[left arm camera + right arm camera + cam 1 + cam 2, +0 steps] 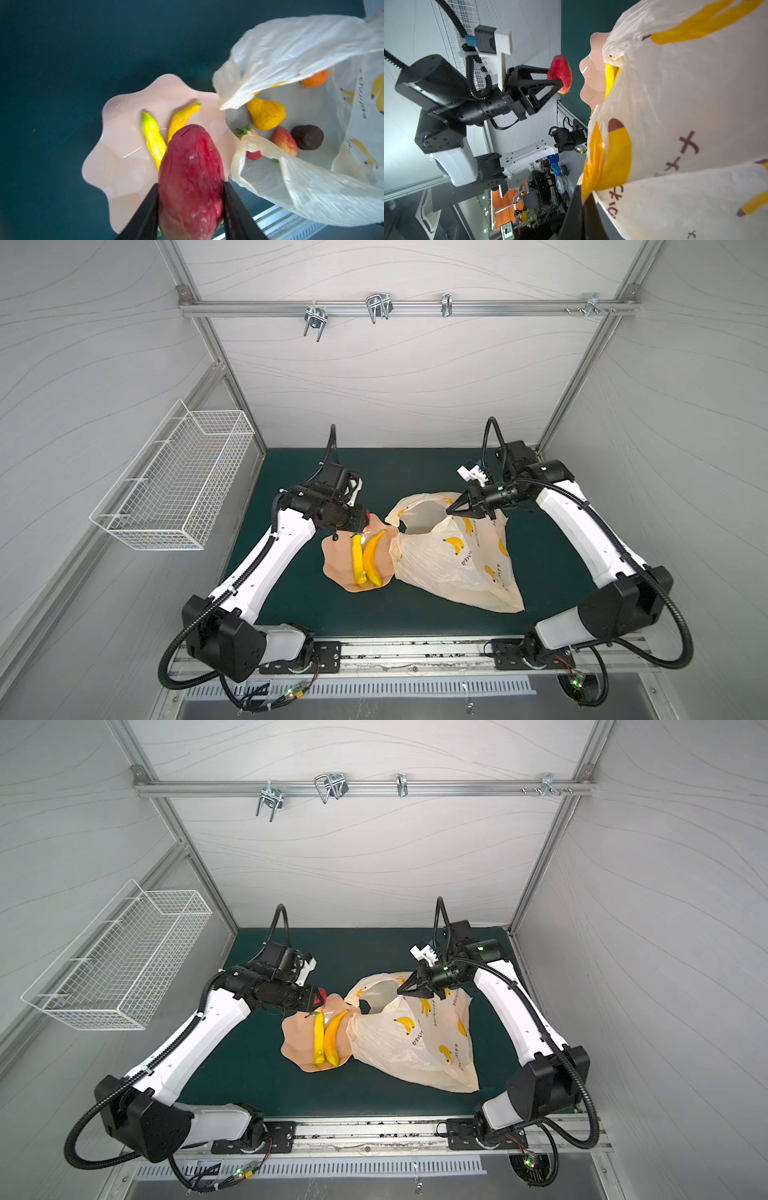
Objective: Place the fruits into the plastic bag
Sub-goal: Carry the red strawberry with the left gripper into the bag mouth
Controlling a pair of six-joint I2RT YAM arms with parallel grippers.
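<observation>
My left gripper (191,187) is shut on a red strawberry (191,176) and holds it above the pink plate (116,166), close to the bag's mouth; the strawberry (369,513) shows red in both top views. Two yellow bananas (357,560) (372,556) lie side by side on the plate (336,560). My right gripper (451,510) is shut on the upper edge of the plastic bag (453,560) and lifts its mouth open. Inside the bag (311,52) lie an orange fruit (314,78), a yellow-orange one (266,113), a dark brown one (307,137) and two strawberries (283,140).
A white wire basket (178,477) hangs on the left wall. Metal hooks (378,308) sit on the back rail. The dark green mat (291,605) ends at the metal front rail (415,655). The plate touches the bag's left side.
</observation>
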